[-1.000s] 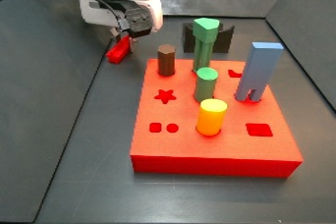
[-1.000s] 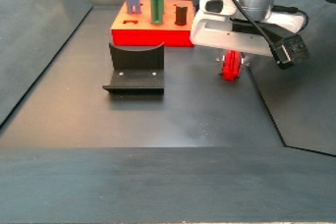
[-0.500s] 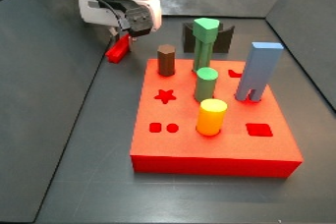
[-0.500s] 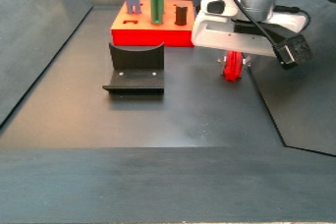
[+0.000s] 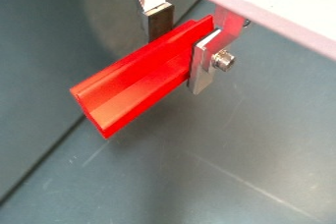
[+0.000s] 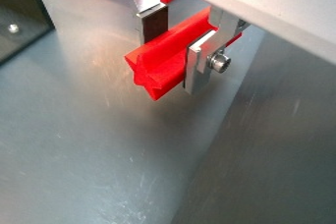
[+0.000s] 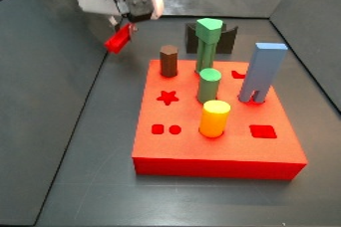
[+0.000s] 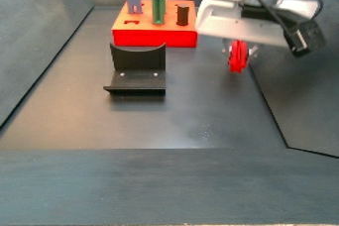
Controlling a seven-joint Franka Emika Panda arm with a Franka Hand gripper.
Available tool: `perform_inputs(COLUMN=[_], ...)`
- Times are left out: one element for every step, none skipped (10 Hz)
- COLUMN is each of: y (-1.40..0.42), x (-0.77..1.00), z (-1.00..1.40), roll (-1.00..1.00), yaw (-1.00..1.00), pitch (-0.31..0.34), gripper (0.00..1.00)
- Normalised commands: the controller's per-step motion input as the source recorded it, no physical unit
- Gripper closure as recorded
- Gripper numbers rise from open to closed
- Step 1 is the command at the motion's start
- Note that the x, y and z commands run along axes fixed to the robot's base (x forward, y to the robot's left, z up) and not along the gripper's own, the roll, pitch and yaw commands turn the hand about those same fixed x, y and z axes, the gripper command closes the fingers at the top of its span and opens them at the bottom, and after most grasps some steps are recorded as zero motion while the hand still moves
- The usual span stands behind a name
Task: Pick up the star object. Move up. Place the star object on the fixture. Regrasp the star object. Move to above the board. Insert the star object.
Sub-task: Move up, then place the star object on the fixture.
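Going from left to right in a side view, the first thing is the fixture (image 8: 135, 69), a low dark bracket sitting on the grey floor near the left wall. Behind it, close to the far edge, is the board (image 8: 153, 34), a fat red slab with tall pegs stuck in it. Over to the right is the gripper (image 8: 239, 54), hanging up in the air.

The gripper is squeezed shut around the star object (image 6: 168, 57), a short red bar with ridges. In both wrist views the two silver fingers (image 5: 206, 59) press on it from each side, and the bar pokes out past them. In a side view the star object (image 7: 119, 38) sits well above the floor, with the gripper (image 7: 124, 27) near the far left corner, away from the board (image 7: 220, 141).

So I think the picking up is done and the "move up" step is going on now. The bar looks clear of the floor.

Next, I think the arm has to carry the bar across to the fixture and set it down there without letting it slip or tip. The star-shaped hole (image 7: 168, 98) in the board is empty and comes later.

I cannot see any words, labels or brand names anywhere.
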Motion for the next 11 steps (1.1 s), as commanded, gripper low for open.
perform_inputs(y=[0.00, 0.01, 0.00, 0.00, 0.00, 0.00, 0.01, 0.01, 0.01, 0.02, 0.03], x=[-0.01, -0.02, 0.00, 0.00, -0.01, -0.01, -0.01, -0.02, -0.02, -0.03, -0.03], z=[0.31, 0.18, 1.00, 1.00, 1.00, 1.00, 1.00, 1.00, 1.00, 1.00, 0.96], roll=[0.02, 0.02, 0.00, 0.01, 0.01, 0.02, 0.02, 0.03, 0.04, 0.05, 0.05], yaw=[0.00, 0.00, 0.00, 0.00, 0.00, 0.00, -0.01, -0.01, -0.01, -0.01, -0.01], pitch=[0.071, 0.058, 0.000, 0.002, 0.009, 0.022, 0.036, 0.040, 0.043, 0.046, 0.051], gripper=[1.00, 1.00, 1.00, 1.00, 1.00, 1.00, 1.00, 1.00, 1.00, 1.00, 1.00])
